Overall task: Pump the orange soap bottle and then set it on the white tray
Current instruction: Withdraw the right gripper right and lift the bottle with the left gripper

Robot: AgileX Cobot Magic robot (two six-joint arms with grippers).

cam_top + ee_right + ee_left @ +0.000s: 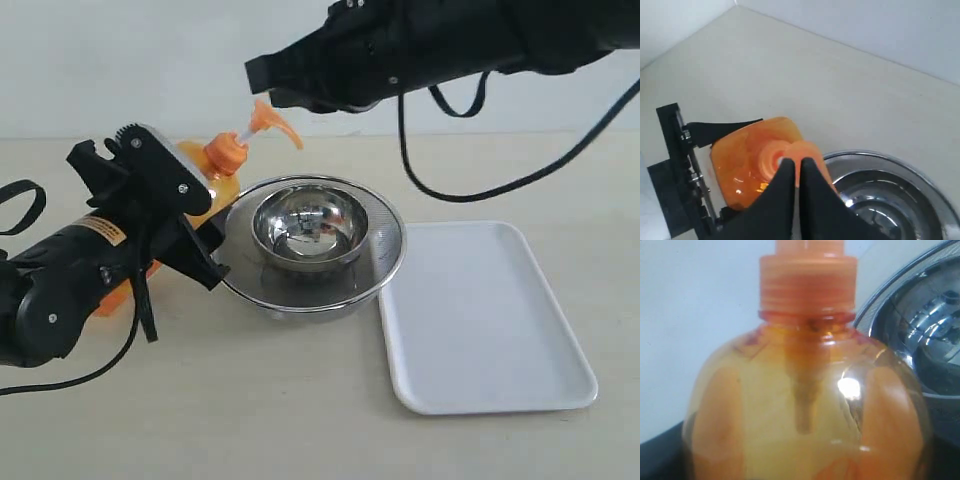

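The orange soap bottle (222, 178) leans toward the steel bowls, held off upright by my left gripper (190, 220), which is shut on its body. Its translucent shoulder and orange collar fill the left wrist view (810, 405); the label is hidden. The orange pump head (272, 122) points its spout over the bowls. My right gripper (258, 80) is shut, its tips (796, 164) right over the pump head (812, 155); I cannot tell whether they touch. The white tray (480, 320) lies flat on the right with nothing on it.
A small steel bowl (305, 225) sits inside a wider steel bowl (390, 255), between the bottle and the tray. The same bowls show in the wrist views (880, 200) (925, 330). Black cables hang from the right arm above the bowls.
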